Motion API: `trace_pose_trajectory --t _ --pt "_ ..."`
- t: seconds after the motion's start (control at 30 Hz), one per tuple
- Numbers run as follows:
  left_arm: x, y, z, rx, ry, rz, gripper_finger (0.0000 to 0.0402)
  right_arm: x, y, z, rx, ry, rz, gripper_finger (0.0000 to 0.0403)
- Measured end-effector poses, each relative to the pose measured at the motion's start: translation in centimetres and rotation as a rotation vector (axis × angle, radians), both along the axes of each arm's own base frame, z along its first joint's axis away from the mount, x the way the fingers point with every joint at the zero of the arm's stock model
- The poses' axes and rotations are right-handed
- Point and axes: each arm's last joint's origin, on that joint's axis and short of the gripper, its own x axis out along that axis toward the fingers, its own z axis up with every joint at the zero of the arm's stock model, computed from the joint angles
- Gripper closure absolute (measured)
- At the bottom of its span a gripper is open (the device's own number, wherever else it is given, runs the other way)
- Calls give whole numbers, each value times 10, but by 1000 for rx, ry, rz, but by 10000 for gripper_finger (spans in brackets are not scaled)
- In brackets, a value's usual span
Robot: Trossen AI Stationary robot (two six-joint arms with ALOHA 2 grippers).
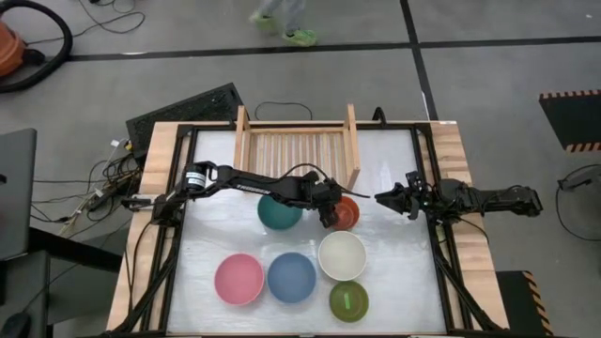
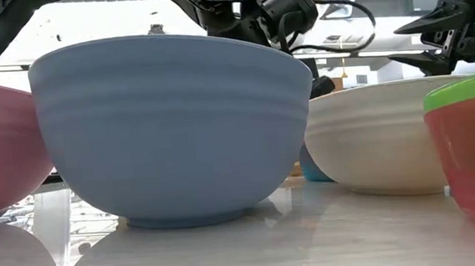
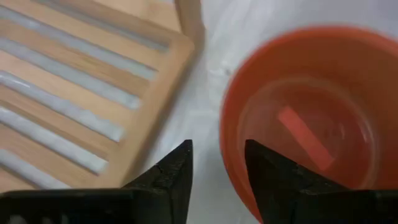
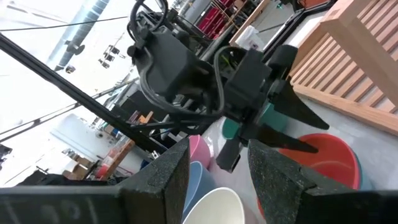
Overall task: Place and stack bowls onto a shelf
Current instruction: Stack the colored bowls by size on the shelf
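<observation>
Your left gripper (image 1: 331, 208) sits over the middle of the white tabletop (image 1: 394, 169), reaching in from the left and hanging at the near rim of the small red-orange round plastic bowl (image 1: 346, 212). In the left wrist view its two dark fingers (image 3: 171, 180) stand parted by a narrow gap, one finger over the bowl's edge and the other over bare table, and they grip nothing. That bowl (image 3: 311, 118) stands upright on the table just beside the front corner of the light wooden slatted shelf (image 3: 81, 99), apart from it.

The shelf (image 1: 296, 150) lies at the back of the table, and no bowl is on its slats. Just beside the red-orange bowl, towards your left arm, stands the larger teal round plastic bowl (image 1: 280, 214). Nearer the front edge you have the pink bowl (image 1: 238, 279), the blue bowl (image 1: 292, 277), the cream-white bowl (image 1: 342, 255) and the smaller olive-green bowl (image 1: 348, 300), all upright and separate on the table.

Your right gripper (image 1: 387, 198) waits at the right side of the table, pointing in towards the red-orange bowl and well clear of it. Its fingers (image 4: 165, 180) are spread apart and empty.
</observation>
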Motion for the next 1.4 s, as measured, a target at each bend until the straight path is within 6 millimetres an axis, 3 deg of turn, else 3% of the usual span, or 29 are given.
trace_pose_trajectory --t 0.23,0.37,0.7,0.83,0.97,1.33,1.4 --pt "1 0 1 -1 -14 11 318 0 0 0 0 0 0 214" --pt "1 -1 1 -44 -19 -8 324 0 0 0 0 0 0 214" --pt "5 0 12 0 -41 -13 238 0 0 0 -1 0 0 214" --pt "5 1 13 25 -28 -4 225 0 0 0 -1 0 0 214" --pt "3 0 12 25 -7 -12 254 0 0 0 -1 0 0 214" --pt "3 -1 10 -3 15 -66 389 0 0 0 -3 0 0 214" --pt "4 -2 7 -9 14 -69 397 0 0 0 -3 0 0 214"
